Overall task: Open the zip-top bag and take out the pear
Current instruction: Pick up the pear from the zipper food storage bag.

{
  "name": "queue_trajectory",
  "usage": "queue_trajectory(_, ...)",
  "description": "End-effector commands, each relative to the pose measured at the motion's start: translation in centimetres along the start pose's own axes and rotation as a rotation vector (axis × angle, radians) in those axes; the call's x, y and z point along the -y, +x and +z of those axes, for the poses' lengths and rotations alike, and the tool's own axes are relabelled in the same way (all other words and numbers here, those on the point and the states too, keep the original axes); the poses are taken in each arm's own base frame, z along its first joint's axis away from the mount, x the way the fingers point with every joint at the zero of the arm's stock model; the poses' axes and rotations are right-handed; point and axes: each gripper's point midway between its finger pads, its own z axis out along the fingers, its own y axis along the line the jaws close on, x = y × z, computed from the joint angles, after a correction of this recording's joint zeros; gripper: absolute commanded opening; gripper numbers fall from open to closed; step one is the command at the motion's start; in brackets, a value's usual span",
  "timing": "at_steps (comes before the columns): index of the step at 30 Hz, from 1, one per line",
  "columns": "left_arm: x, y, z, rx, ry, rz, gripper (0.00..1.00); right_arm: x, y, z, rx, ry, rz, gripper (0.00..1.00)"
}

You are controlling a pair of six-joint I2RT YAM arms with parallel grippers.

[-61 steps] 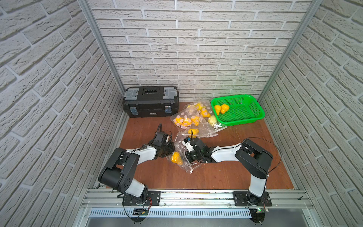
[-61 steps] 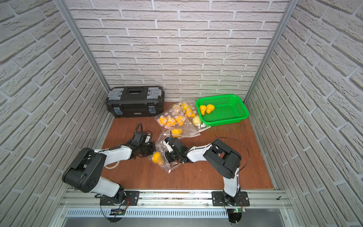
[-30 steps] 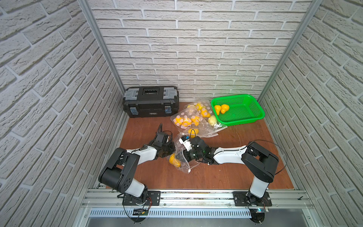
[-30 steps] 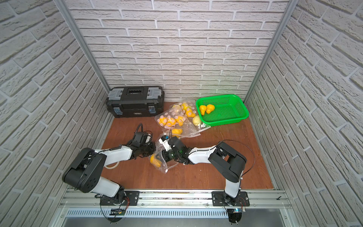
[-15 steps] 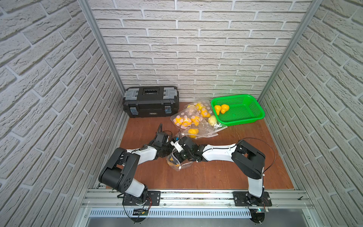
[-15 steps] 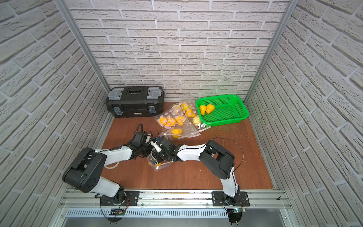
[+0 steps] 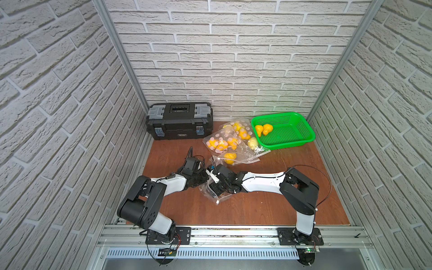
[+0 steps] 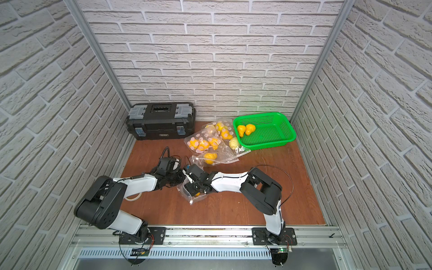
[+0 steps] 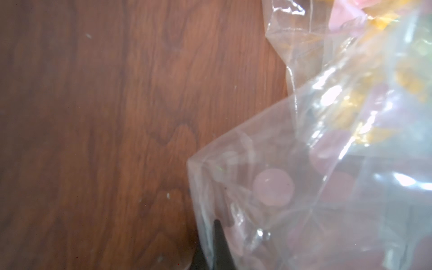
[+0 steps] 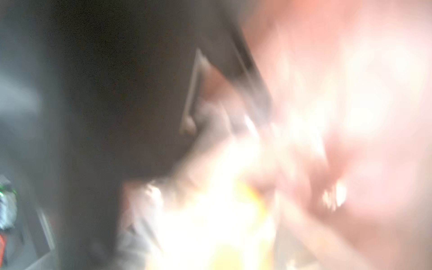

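The zip-top bag [image 7: 211,196] [image 8: 185,194], clear with pink dots, lies crumpled at the middle of the brown floor. My left gripper [image 7: 203,178] [image 8: 178,178] is shut on its edge. In the left wrist view the film [image 9: 304,187] runs between the dark fingertips [image 9: 218,233]. My right gripper [image 7: 216,187] [image 8: 192,187] is pushed into the bag from the right, close against the left gripper. Only a sliver of the yellow pear [image 8: 198,194] shows under it in a top view. The right wrist view is a blur with a bright yellow glow [image 10: 222,222], and its jaws cannot be made out.
A black toolbox [image 7: 179,121] stands at the back wall. A green basket [image 7: 301,140] at the back right holds two pears. Between them lies a pile of other bags with pears [image 7: 231,142]. Brick walls close in on three sides.
My right gripper has moved left into the bag, up against the left gripper. The bag has crumpled under it and the pear, plainly seen before, is now mostly covered. The left arm has stayed put.
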Motion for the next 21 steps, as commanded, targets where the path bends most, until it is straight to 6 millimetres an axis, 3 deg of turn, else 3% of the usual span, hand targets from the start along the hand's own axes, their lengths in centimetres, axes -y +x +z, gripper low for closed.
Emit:
queue_trajectory(1, -5.7, 3.2, -0.1, -0.095, -0.189, -0.042, 0.00, 2.7, 3.8, -1.0, -0.122, 0.087, -0.011, 0.77)
queue_trajectory(6, -6.5, 3.1, -0.3, -0.098, -0.207, -0.050, 0.00, 4.1, 3.3, -2.2, -0.070, 0.031, 0.059, 0.74)
queue_trajectory(12, -6.8, 3.2, -0.5, -0.101, -0.209, -0.056, 0.00, 5.2, 1.7, -3.5, 0.030, -0.074, 0.140, 0.39)
queue_trajectory(14, -6.7, 3.1, -0.6, -0.099, -0.208, -0.055, 0.00, 5.3, 1.4, -3.8, 0.041, -0.091, 0.137, 0.34)
queue_trajectory(16, -6.7, 3.0, -0.8, -0.094, -0.205, -0.057, 0.00, 5.1, 0.9, -4.0, 0.056, -0.110, 0.120, 0.37)
queue_trajectory(18, -6.4, 2.9, -0.7, -0.095, -0.197, -0.054, 0.00, 4.6, 0.2, -4.1, 0.078, -0.132, 0.096, 0.49)
queue_trajectory(21, -6.2, 2.7, -0.7, -0.094, -0.189, -0.052, 0.00, 3.6, -1.3, -4.3, 0.111, -0.176, 0.053, 0.57)
